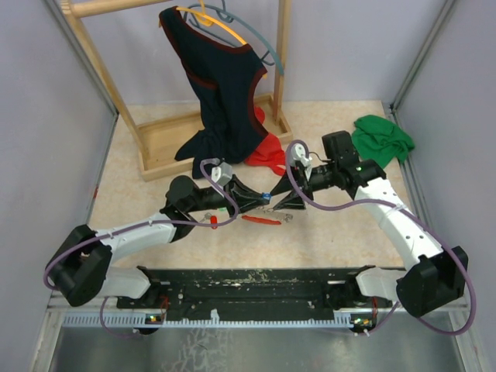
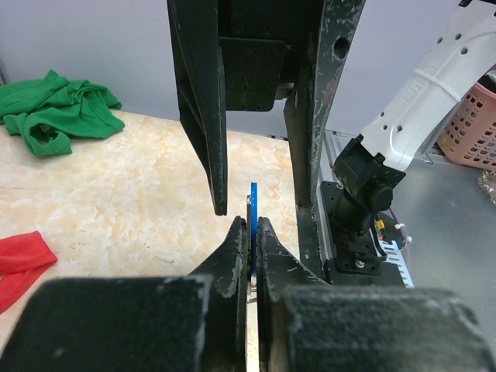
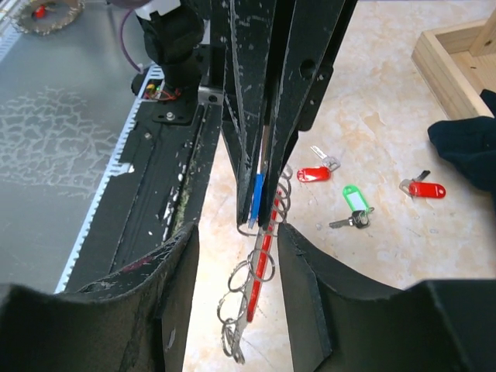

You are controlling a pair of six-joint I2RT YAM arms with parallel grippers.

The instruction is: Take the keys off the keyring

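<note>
My left gripper [image 2: 253, 226] is shut on the blue key [image 2: 253, 203], which stands on edge between its fingertips. It also shows in the top view [image 1: 258, 201] at the table's middle. My right gripper [image 3: 236, 244] is open, its fingers either side of the keyring [image 3: 262, 267], a red strip with several silvery rings. One ring loops under the blue key [image 3: 256, 198]. In the top view the right gripper [image 1: 289, 203] faces the left one, and the keyring [image 1: 261, 219] is just in front. Two red keys [image 3: 314, 174] [image 3: 425, 188] and a green key [image 3: 353, 201] lie loose on the table.
A wooden rack [image 1: 167, 139] with a dark garment [image 1: 221, 93] on a hanger stands at the back left. A red cloth [image 1: 267, 155] lies by its base. A green cloth [image 1: 381, 138] lies at the back right. A pink basket [image 2: 473, 124] stands off the table.
</note>
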